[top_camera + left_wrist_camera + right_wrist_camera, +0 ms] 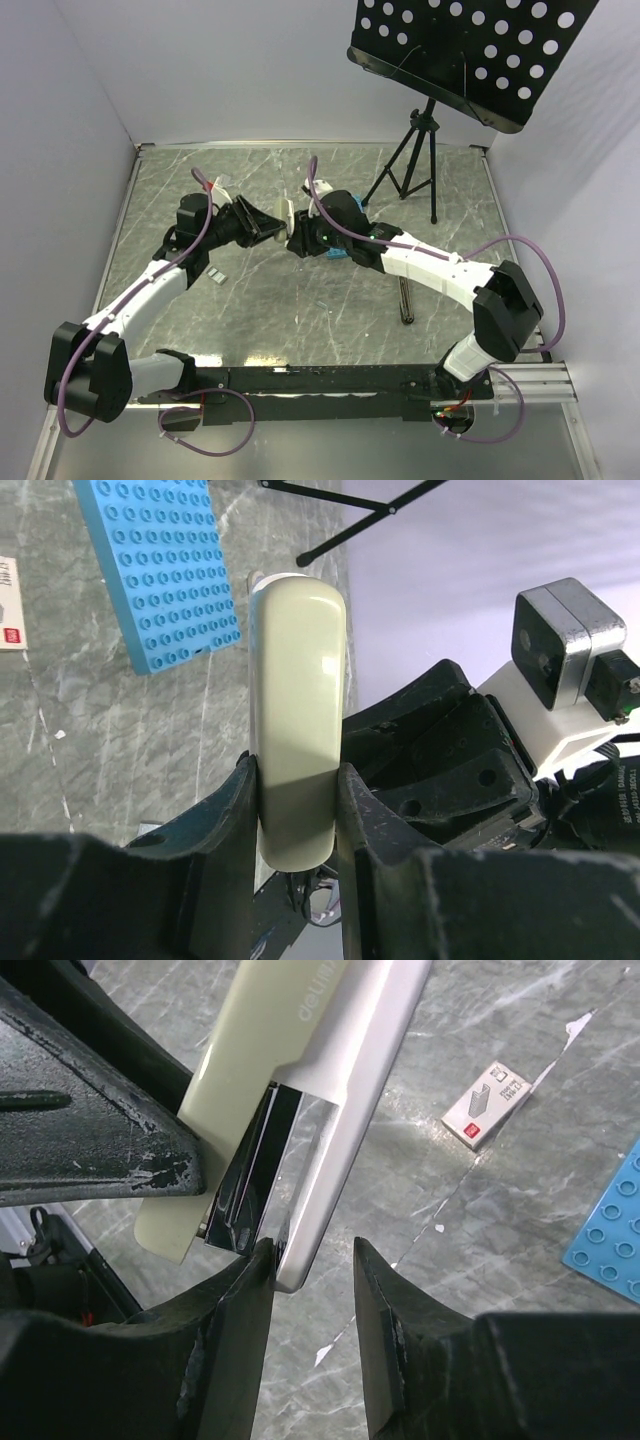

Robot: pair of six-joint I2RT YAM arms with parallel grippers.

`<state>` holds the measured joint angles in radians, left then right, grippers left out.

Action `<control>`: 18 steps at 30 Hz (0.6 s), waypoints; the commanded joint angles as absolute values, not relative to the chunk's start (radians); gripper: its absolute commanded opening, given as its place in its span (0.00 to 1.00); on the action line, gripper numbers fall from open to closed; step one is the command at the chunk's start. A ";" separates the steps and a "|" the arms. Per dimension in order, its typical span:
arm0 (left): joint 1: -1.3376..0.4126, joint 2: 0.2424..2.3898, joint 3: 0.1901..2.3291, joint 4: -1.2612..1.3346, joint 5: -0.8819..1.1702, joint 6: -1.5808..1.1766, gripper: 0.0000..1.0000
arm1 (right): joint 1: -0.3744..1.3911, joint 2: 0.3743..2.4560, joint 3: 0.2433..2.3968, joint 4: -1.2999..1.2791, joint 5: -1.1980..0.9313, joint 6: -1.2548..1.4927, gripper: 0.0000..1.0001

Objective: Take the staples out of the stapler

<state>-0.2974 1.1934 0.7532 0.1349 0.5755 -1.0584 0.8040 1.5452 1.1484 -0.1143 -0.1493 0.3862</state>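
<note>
- The stapler (297, 680) is off the table (300, 310), held in the air over its middle, between the two grippers.
- The left gripper (297, 775) is closed on it, with one finger on each flat side of the cream body, close to one end.
- Its long axis runs crosswise to the left fingers' reach, in the space between the two grippers.
- In the right wrist view, that axis slants from the fingers up and away. The near end sits in the gap, touching one finger (250, 1280) and apart from the other.
- So the right fingers are partly spread and hold nothing. This is the free arm, right at the stapler's end, and I judge it is the one to work the magazine.
- At that end the cream cover and the paler arm stand apart, with a shiny metal channel (245, 1185) between them. I cannot tell what the channel holds.
- Two tiny grey strips, likely staples (214, 275), lie on the table beside the left arm.
- Farther out are a small white box (487, 1103), a blue plate (165, 570) and a dark bar (405, 300) by the right arm.
</note>
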 commanded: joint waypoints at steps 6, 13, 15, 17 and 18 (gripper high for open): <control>-0.311 1.158 0.707 0.196 0.583 -1.088 0.01 | 0.804 1.592 1.229 -0.083 -0.100 0.440 0.42; -0.316 1.161 0.695 0.204 0.578 -1.088 0.01 | 0.802 1.606 1.220 -0.046 -0.121 0.469 0.12; -0.316 1.160 0.698 0.192 0.583 -1.083 0.01 | 0.801 1.608 1.215 -0.049 -0.117 0.463 0.03; -0.316 1.160 0.712 0.131 0.584 -1.059 0.01 | 0.799 1.605 1.203 -0.057 -0.103 0.448 0.00; -0.316 1.160 0.738 0.095 0.575 -1.045 0.01 | 0.796 1.602 1.195 -0.061 -0.094 0.428 0.00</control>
